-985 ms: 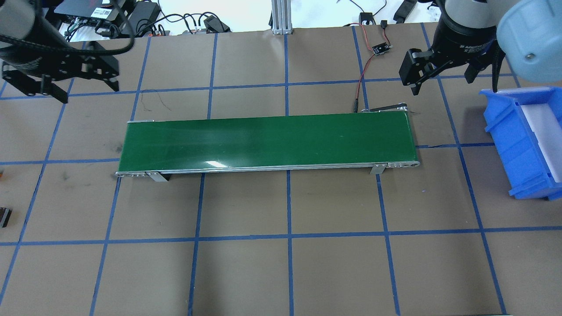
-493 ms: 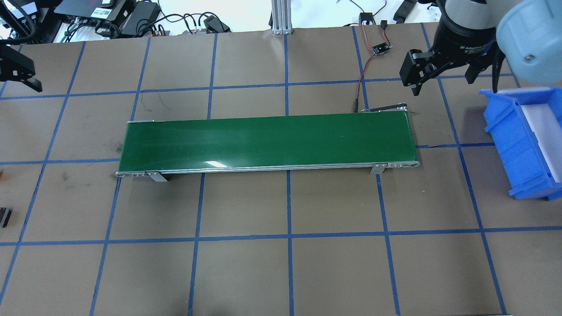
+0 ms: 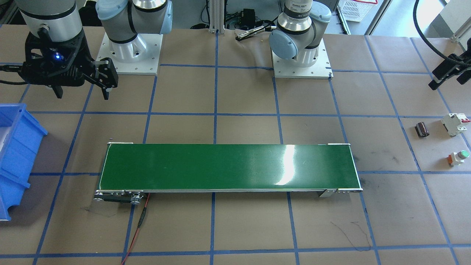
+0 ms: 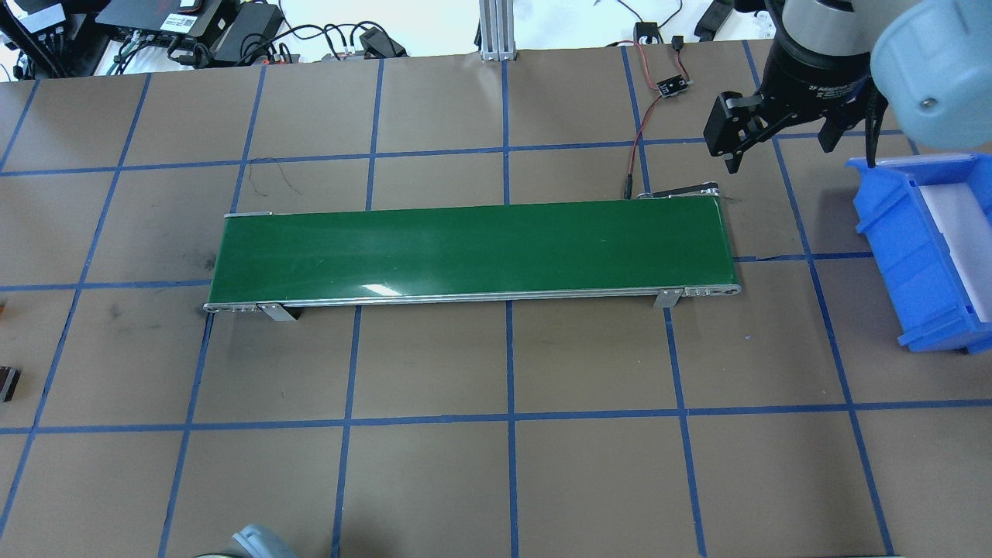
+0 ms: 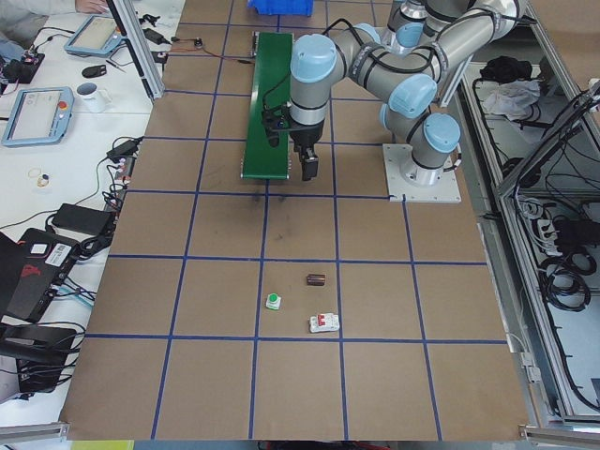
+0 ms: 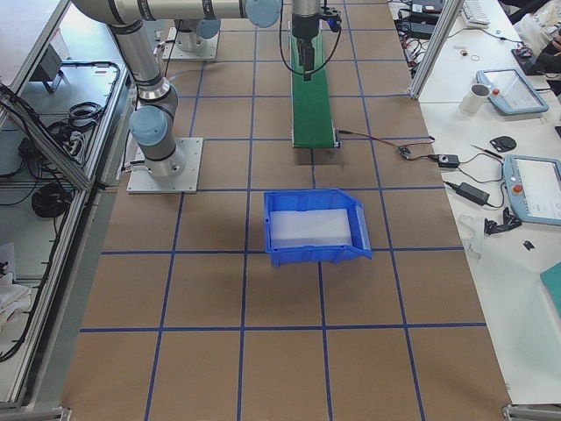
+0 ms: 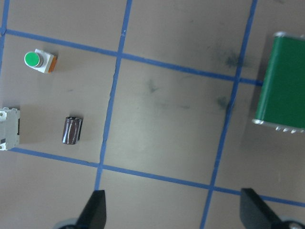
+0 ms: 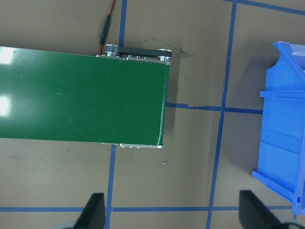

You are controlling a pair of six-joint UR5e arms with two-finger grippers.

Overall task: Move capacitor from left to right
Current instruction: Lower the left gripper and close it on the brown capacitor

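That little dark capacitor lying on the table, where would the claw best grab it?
Probably around the dark middle of the capacitor, coming straight down from above. It lies on its side on the table, curved flanks exposed, with a clear gap to the white breaker beside it.

Glossy green belt [image 3: 228, 167], matt paper table [image 3: 243, 228]

We record two high fixed views facing each other across the worktop [image 4: 434, 480], both holding the green belt [image 3: 228, 167]; two end views look along it from afar; both wrist cameras look straight down, close, each catching one belt end.
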